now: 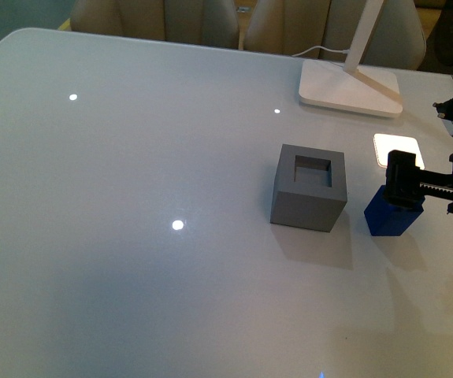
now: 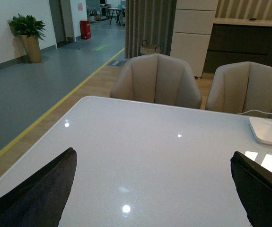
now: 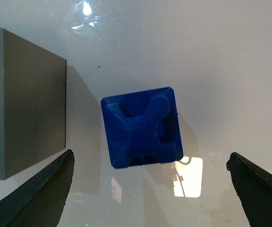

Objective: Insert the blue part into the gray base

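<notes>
While the right gripper point(image 3: 150, 156) hangs wide open over it, the blue part point(image 1: 391, 219) sits on the desk point(image 1: 131, 276) at the right of the frame, just beside the gray base point(image 1: 309, 189), not touching. It looks hard, light and a bit slick, so I would pinch its bumpy top. The left gripper point(image 2: 153, 156) is open too, holding nothing.

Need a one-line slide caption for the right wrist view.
Open right gripper over the blue part, gray base beside it on the white table.
</notes>
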Controlling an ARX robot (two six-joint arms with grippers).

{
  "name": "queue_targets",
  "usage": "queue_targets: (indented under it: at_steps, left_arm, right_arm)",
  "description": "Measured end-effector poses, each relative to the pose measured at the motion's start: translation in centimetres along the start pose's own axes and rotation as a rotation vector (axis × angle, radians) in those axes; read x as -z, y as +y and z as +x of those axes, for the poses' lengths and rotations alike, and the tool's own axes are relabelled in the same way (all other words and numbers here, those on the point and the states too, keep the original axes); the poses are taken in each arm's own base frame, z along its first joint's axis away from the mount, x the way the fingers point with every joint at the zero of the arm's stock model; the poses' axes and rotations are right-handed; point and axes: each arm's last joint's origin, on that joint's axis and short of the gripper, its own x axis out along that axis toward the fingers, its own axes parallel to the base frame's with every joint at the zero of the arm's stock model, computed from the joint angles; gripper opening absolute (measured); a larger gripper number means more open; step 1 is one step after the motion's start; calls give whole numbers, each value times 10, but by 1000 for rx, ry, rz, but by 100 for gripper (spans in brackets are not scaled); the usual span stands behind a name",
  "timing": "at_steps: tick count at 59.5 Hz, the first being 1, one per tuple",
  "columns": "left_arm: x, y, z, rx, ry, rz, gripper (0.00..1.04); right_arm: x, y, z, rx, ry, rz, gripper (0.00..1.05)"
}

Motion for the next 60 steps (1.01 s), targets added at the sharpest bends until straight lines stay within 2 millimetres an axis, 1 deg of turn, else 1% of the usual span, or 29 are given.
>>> queue_targets:
  at_steps: [14,17,21,24,25,26,29,32,38,47,55,60]
  left_arm:
    - [0,0,0,0,0,0,97]
    - [0,0,0,0,0,0,97]
    - [0,0,0,0,0,0,97]
    - [0,0,0,0,0,0,97]
    - [0,0,0,0,0,0,97]
    - [0,0,0,0,0,0,97]
    - [0,0,0,0,0,0,97]
    - [0,0,0,0,0,0,97]
    - [0,0,0,0,0,0,97]
    - [0,0,0,0,0,0,97]
    - [0,0,0,0,0,0,97]
    - [0,0,0,0,0,0,97]
  right_arm:
    - [0,-3,15,9,25,9,96]
    - [1,-3,17,11,32,11,94]
    - [2,-3,19,12,36,12,86]
    - [2,-3,19,12,36,13,74]
    - [2,-3,19,11,36,14,72]
    - [2,-3,19,11,35,14,67]
    - [2,-2,19,11,35,14,59]
    - [1,-3,19,11,31,15,49]
    - [-1,-3,15,10,22,16,44]
    - [-8,-3,-9,-1,-16,19,44]
    - [-19,1,-40,-26,-79,34,44]
    - [-23,10,-61,-40,-119,32,44]
